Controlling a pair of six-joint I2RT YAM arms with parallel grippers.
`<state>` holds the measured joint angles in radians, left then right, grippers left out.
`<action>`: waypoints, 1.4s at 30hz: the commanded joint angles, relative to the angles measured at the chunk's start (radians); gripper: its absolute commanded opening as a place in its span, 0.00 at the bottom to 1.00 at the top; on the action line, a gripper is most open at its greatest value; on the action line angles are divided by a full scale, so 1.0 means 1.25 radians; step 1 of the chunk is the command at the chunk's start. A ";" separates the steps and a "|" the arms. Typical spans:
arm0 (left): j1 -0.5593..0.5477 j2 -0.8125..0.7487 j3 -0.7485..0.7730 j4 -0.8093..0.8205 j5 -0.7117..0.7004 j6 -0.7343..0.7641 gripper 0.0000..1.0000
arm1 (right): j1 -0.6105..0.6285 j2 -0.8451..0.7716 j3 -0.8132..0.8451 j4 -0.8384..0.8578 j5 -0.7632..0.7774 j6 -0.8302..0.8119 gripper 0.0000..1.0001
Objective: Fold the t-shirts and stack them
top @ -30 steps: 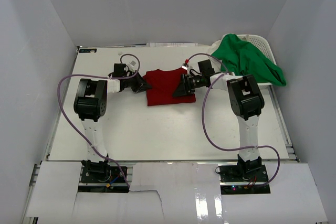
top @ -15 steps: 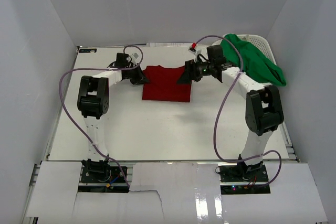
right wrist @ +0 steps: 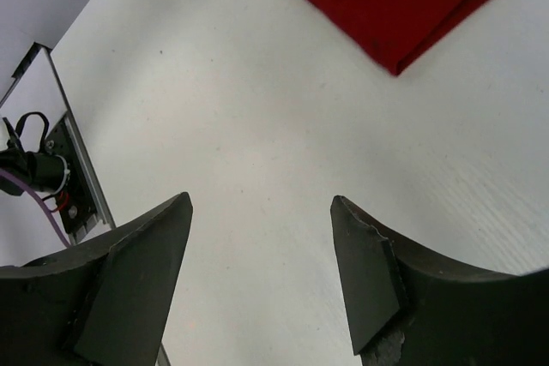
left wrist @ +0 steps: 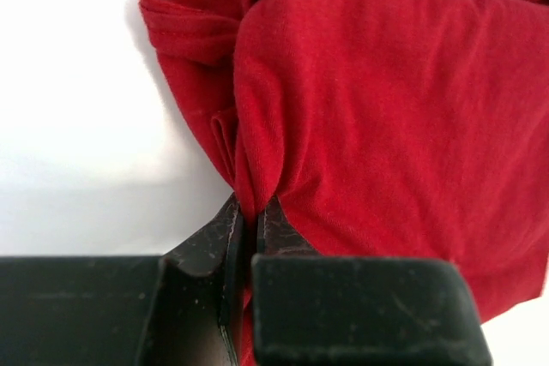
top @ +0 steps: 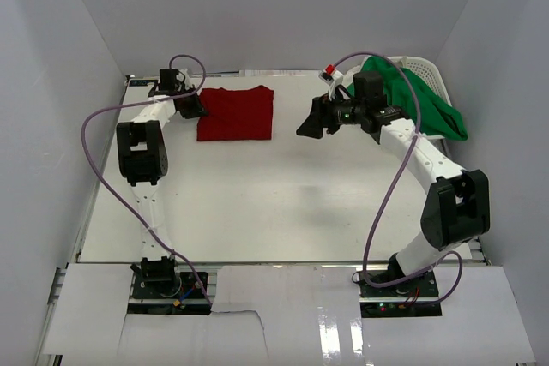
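Deep red cloth t-shirt (top: 236, 114), folded, lies far left, its edge pinched by the left gripper (left wrist: 249, 220); the right gripper (right wrist: 262, 237) hangs spread, empty. Next, probably: fetch the bright green cloth t-shirt (top: 412, 100), far right.

The first t-shirt (top: 236, 114) lies on the table (top: 257, 203), in its far left part. The left pincer (top: 196, 110) sits at that shirt's left edge, closed on a fold of its cloth. The right pincer (top: 310, 124) hangs to the shirt's right, apart from it, jaws spread above bare table. In the far right corner stands the basket (top: 429, 69); the second t-shirt (top: 410, 99) lies in it and spills over its near right rim.
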<state>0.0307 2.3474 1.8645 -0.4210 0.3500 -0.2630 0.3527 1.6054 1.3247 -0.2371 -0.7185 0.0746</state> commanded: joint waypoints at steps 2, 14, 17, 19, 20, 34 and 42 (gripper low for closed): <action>0.047 0.012 0.052 0.048 0.011 0.138 0.00 | -0.005 -0.080 -0.057 0.025 -0.002 0.020 0.72; 0.049 0.019 -0.039 0.242 -0.225 0.294 0.00 | -0.004 -0.171 -0.203 0.114 -0.062 0.074 0.72; 0.055 -0.005 -0.095 0.323 -0.287 0.312 0.00 | -0.004 -0.182 -0.212 0.114 -0.063 0.068 0.72; 0.077 0.014 -0.062 0.276 -0.199 0.299 0.00 | -0.004 -0.185 -0.222 0.118 -0.071 0.067 0.72; 0.098 0.017 -0.059 0.269 -0.166 0.282 0.00 | -0.004 -0.186 -0.224 0.125 -0.072 0.070 0.72; 0.194 0.045 -0.011 0.331 -0.117 0.330 0.00 | 0.010 -0.202 -0.263 0.168 -0.105 0.104 0.69; 0.236 0.142 0.102 0.374 -0.113 0.316 0.00 | 0.023 -0.186 -0.253 0.153 -0.096 0.123 0.69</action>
<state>0.2966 2.4981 1.9442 0.0311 0.2070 0.1211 0.3698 1.3838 0.9993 -0.0711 -0.8257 0.2081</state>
